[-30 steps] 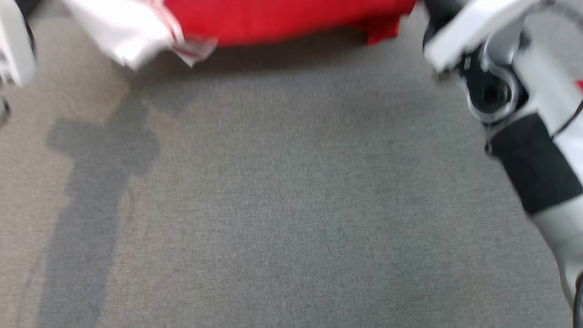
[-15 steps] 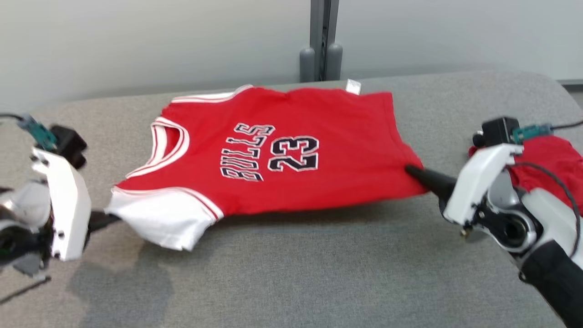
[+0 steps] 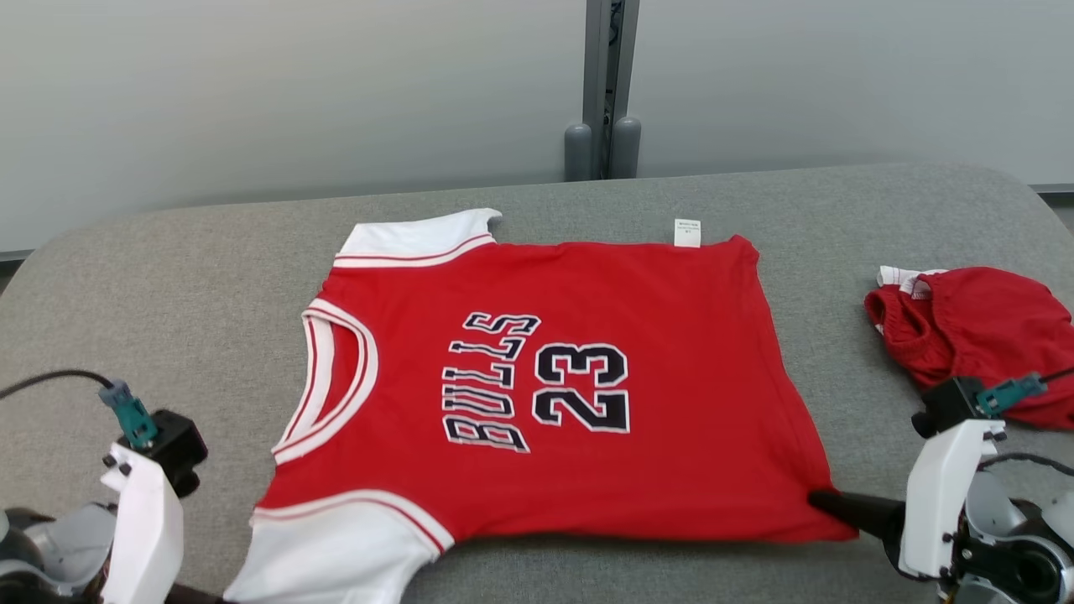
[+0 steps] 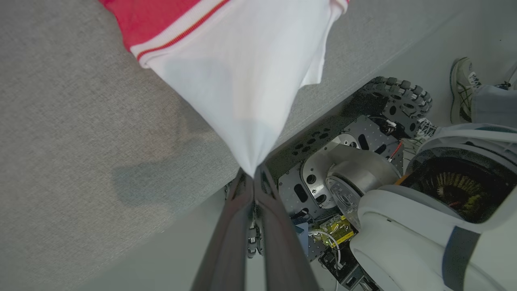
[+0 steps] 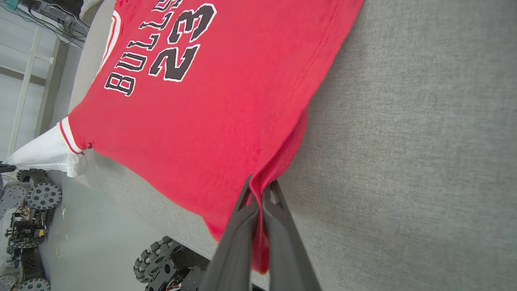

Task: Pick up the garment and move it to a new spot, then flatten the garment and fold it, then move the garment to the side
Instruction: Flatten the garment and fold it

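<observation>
On the grey tabletop [image 3: 210,277] a crumpled red cloth [image 3: 982,335] lies near its right edge, a grey post [image 3: 606,84] stands behind its far edge, and a person's shoe [image 4: 460,89] shows below its near edge.

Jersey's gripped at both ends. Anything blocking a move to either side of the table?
Rightward, yes: a crumpled red garment lies on the table near its right end, apart from the jersey. Leftward, nothing visible. Left gripper pinches the white sleeve, right gripper the hem corner.
</observation>
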